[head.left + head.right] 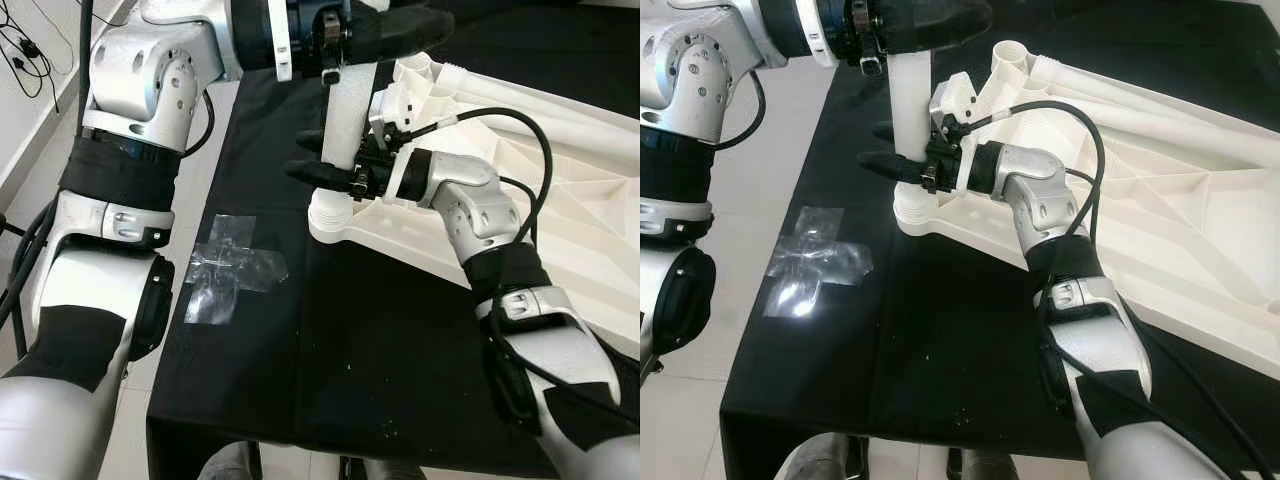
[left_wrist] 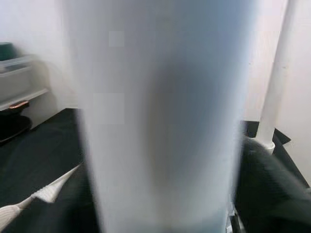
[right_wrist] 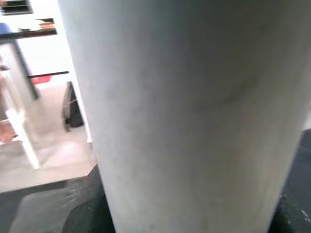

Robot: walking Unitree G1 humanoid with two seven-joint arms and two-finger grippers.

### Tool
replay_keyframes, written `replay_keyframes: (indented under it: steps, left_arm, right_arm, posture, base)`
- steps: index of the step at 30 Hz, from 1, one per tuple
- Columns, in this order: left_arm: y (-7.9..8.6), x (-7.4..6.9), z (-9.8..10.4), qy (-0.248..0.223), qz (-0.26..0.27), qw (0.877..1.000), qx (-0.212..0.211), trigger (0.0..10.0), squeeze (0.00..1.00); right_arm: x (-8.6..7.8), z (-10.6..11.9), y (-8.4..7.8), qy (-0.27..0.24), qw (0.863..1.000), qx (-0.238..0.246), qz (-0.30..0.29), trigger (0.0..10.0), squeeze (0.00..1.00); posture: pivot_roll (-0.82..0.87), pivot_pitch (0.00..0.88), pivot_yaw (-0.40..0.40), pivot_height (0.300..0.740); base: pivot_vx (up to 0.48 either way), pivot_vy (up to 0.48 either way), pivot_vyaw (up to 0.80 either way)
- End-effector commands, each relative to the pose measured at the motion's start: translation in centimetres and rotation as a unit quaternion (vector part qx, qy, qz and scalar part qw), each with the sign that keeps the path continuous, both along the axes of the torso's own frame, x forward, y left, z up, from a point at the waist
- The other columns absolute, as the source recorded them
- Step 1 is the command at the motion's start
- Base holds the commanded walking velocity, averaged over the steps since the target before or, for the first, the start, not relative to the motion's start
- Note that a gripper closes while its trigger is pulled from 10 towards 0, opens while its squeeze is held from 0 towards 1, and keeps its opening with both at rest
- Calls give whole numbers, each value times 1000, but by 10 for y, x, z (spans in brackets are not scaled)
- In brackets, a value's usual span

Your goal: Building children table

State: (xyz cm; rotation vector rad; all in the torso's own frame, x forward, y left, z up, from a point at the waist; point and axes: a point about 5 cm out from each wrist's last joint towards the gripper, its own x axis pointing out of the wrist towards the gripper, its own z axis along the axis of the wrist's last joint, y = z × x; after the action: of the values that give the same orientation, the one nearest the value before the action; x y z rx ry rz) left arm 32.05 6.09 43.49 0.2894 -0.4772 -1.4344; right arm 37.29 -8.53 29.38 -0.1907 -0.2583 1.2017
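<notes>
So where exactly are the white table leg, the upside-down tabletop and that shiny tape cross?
white table leg (image 1: pixel 910 110), right eye view, middle of the upright tube.
upside-down tabletop (image 1: pixel 1160 210), right eye view, ribbed underside.
tape cross (image 1: pixel 232 265), left eye view, where the strips cross.

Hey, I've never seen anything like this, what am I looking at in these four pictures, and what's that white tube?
This is a humanoid robot with two silver arms. The two wide pictures come from its head camera, looking down at a black cloth. On it lies an upturned white plastic tabletop, beside a patch of clear tape. The white tube is a table leg standing upright in a corner socket. The left gripper holds it near the top; the right gripper clamps it lower down. The two blurry close-ups are wrist cameras looking straight at that leg.
</notes>
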Motion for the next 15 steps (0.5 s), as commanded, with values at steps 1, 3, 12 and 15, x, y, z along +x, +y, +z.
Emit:
replay_keyframes:
  steps: [1,3,12,15]
  left_arm:
    - [-24,-11,-4,-8,-46,998,29,10000,0]
    - [-22,-12,-4,-6,-46,998,31,10000,0]
    - [-16,-13,-9,3,-50,998,47,10000,0]
    - [-18,-15,-8,-1,-52,998,44,10000,0]
  right_arm:
    - [-2,-28,28,37,995,-28,-94,0,0]
    - [-12,-45,22,45,974,-1,-221,0,0]
    - [-60,-77,18,63,926,28,-371,0,0]
    - [-59,-75,25,65,926,41,-369,0,0]
  posture:
    - [55,319,-35,740]
    - [63,319,-40,740]
    - [50,318,-29,740]
    - [49,302,-31,740]
  base:
    - [0,0,0]
    - [0,0,0]
    - [0,0,0]
    - [0,0,0]
